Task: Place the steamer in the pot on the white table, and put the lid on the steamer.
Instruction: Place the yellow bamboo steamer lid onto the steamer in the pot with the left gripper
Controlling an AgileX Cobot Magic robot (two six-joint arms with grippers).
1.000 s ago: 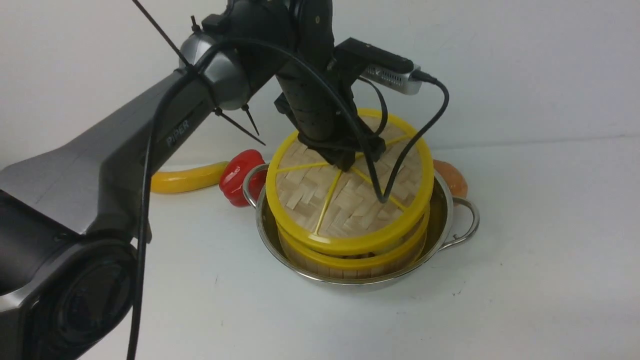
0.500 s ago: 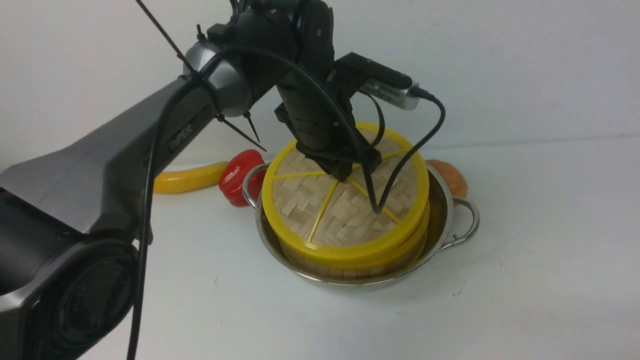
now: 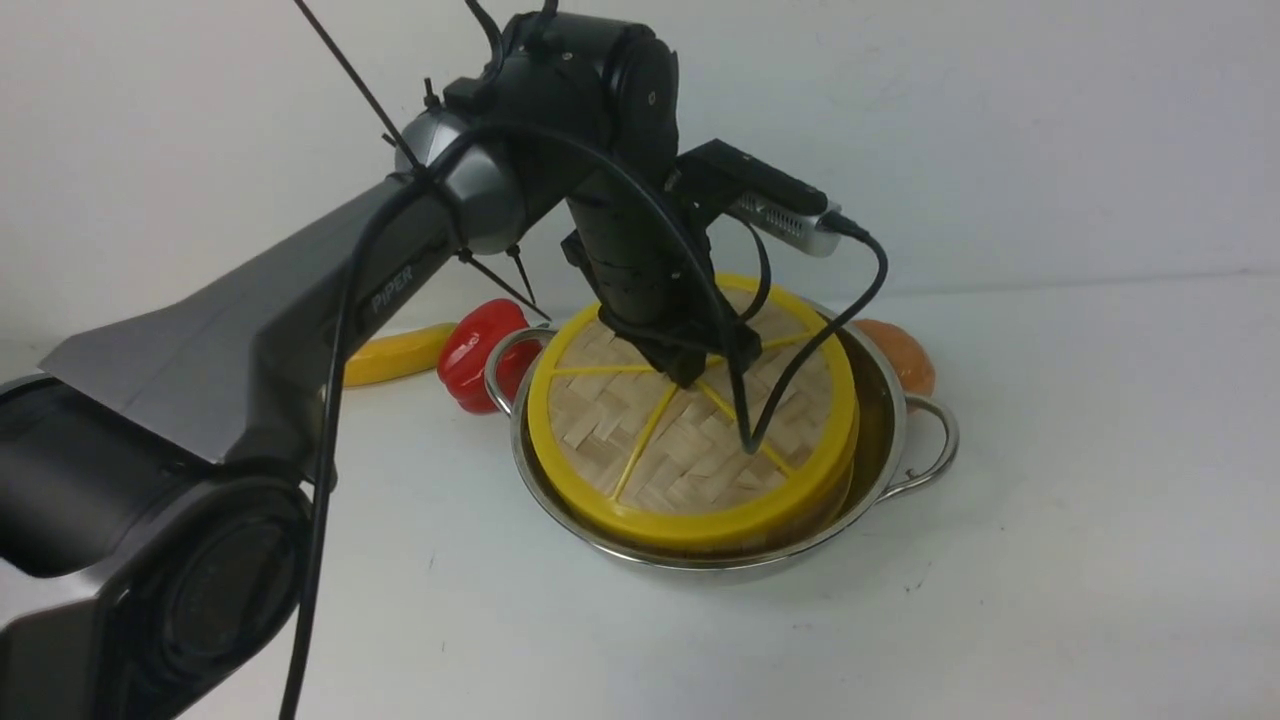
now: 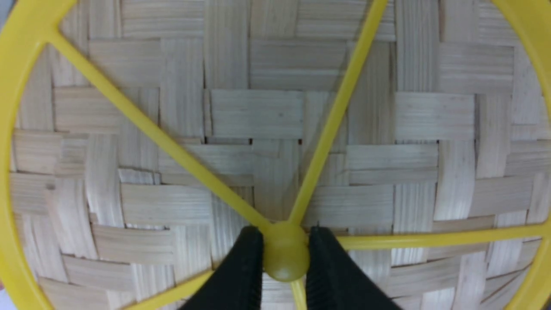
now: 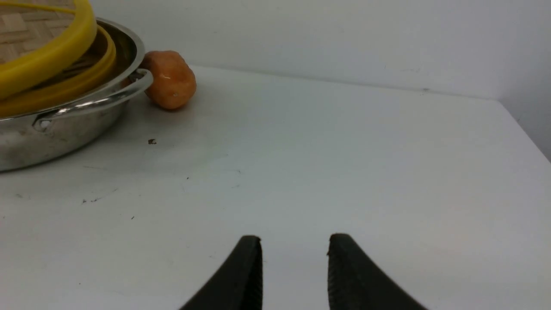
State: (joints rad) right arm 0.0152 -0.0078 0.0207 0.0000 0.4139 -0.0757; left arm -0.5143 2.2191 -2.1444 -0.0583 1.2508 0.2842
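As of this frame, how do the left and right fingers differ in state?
The left fingers are shut on the lid's yellow knob; the right fingers are parted and hold nothing. The left ones are over the lid, the right ones over the white table. Both are dark.

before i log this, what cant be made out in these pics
- steamer's food: hidden under the lid, front and right wrist views
- rest of the left fingers: cut off by the edge, left wrist view
- pot's far side: cut off by the edge, right wrist view
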